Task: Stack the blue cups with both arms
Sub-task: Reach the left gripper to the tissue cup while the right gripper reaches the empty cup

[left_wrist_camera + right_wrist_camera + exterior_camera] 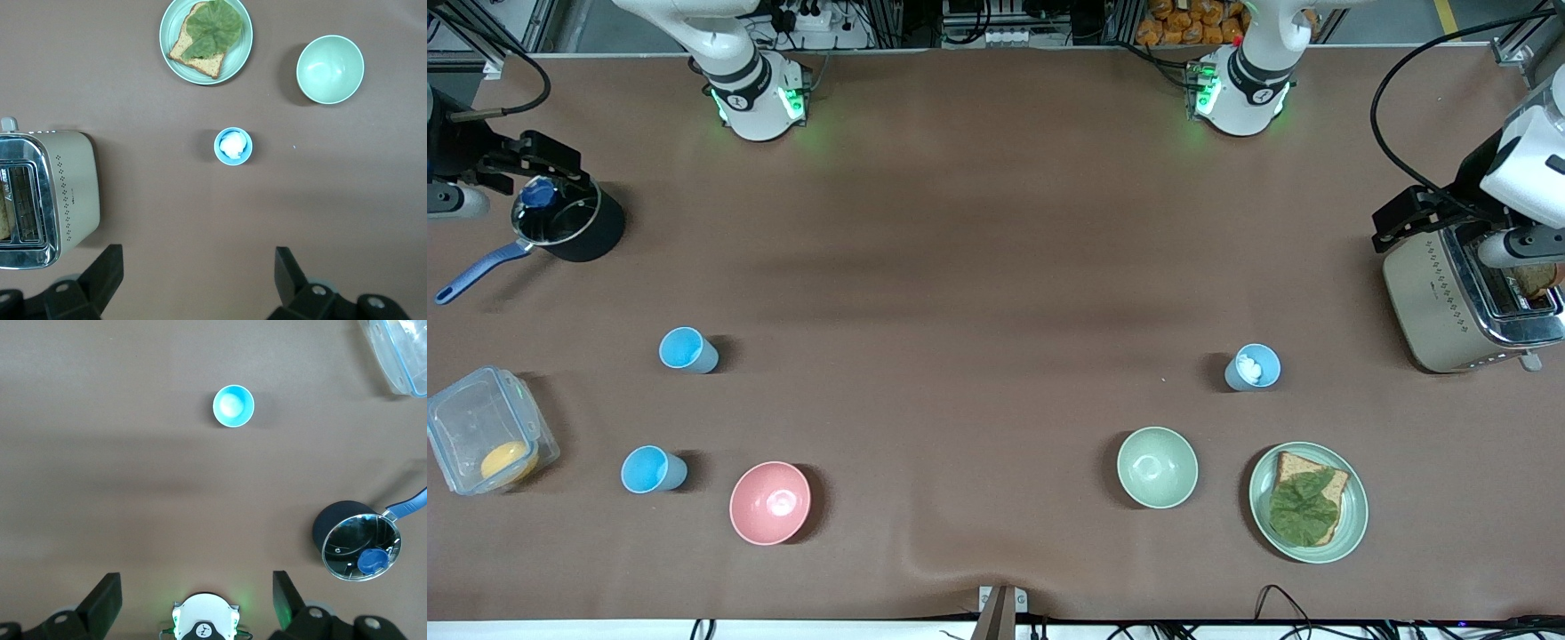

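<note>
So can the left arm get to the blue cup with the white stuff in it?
Probably yes. The left pincer hangs open above the table near the toaster, and the blue cup stands alone with bare table around it.

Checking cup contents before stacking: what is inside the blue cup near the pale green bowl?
The blue cup beside the pale green bowl holds something small and white; what it is, and the cup's bottom beneath it, cannot be seen.
</note>
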